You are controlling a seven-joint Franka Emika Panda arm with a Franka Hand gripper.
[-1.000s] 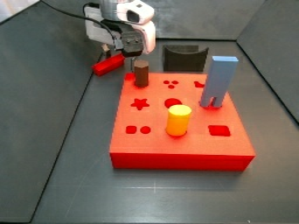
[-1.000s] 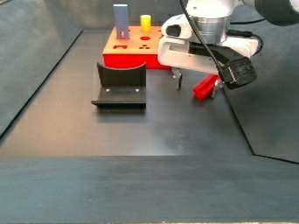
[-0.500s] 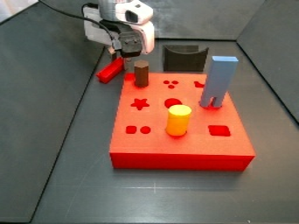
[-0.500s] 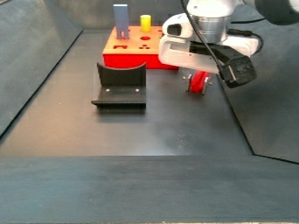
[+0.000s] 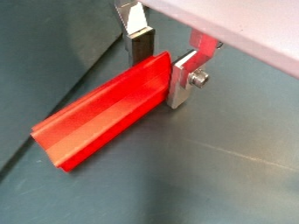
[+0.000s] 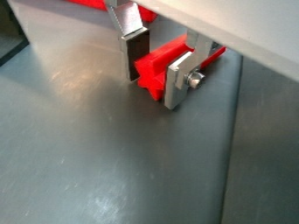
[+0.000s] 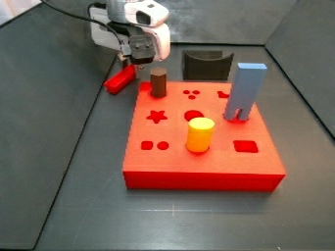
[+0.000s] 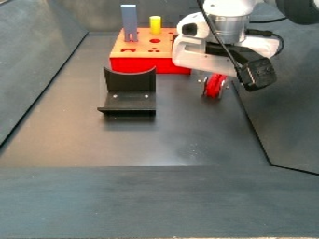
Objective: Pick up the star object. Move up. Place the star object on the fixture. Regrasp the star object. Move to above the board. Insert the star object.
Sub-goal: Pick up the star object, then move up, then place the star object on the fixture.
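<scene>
The star object [image 5: 100,118], a bright red slim peg, lies on the dark floor beside the board's far left corner. My gripper [image 5: 160,79] stands over one end of it, and its two fingers press the peg's sides. Another wrist view shows the star-shaped end [image 6: 156,66] filling the gap in the gripper [image 6: 155,87]. In a side view the gripper [image 7: 129,61] is low over the peg [image 7: 120,77], left of the red board [image 7: 249,167]. The dark fixture [image 8: 127,91] stands apart, left of the gripper [image 8: 214,80] and peg [image 8: 214,89].
On the board stand a short dark brown cylinder [image 7: 157,82], a yellow cylinder [image 7: 199,133] and a tall blue block [image 7: 245,91]. The fixture [image 7: 206,65] sits behind the board. Grey walls [image 7: 53,39] rise close around the floor.
The peg has turned a little on the floor between the fingers. The fingers have closed against its sides.
</scene>
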